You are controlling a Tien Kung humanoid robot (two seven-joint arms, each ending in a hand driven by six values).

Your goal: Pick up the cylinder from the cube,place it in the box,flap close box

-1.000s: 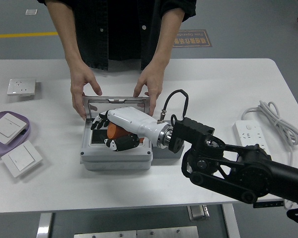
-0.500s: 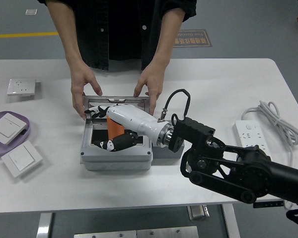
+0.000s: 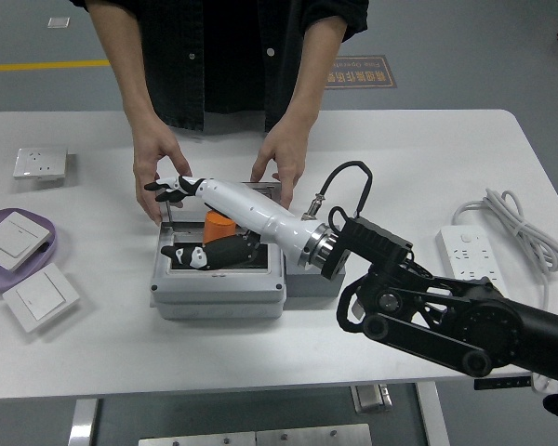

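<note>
- I see my right hand [image 3: 200, 218] spread open over the grey box [image 3: 218, 293], gripping nothing.
- Orange cylinder [image 3: 217, 224] stands inside the box.
- A person's hands [image 3: 155, 167] steady the box's upright lid [image 3: 275, 190].

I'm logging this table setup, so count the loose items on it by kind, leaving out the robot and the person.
Wall switch and socket plates: 3
Purple tray: 1
Grey box: 1
Orange cylinder: 1
Power strip: 1
Dark grey block: 1
Total: 8
</note>
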